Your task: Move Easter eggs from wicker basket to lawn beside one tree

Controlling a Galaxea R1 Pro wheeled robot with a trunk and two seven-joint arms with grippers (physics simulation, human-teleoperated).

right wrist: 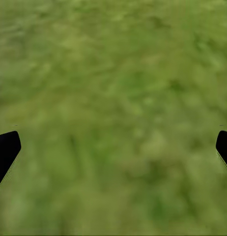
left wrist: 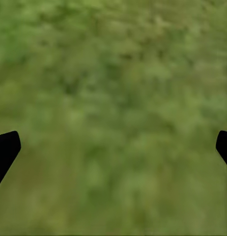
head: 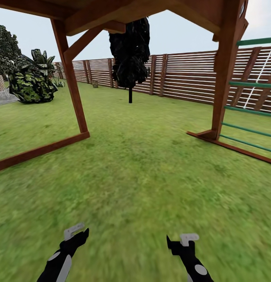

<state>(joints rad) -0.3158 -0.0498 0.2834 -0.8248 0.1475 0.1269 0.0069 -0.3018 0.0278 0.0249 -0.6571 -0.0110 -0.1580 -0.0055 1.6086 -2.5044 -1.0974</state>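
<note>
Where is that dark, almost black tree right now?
In the head view the black tree stands straight ahead, far across the lawn, just in front of the wooden fence, seen between the two posts of the wooden play frame.

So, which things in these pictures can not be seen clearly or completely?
- Brown wooden play frame: roof cut by the head view's top edge.
- Thin black-trunked dark tree: crown top hidden behind that roof.
- Small brownish object by the slatted brown fence: too small to identify, head view.
- Mottled green lawn: blurred in both wrist views.
</note>
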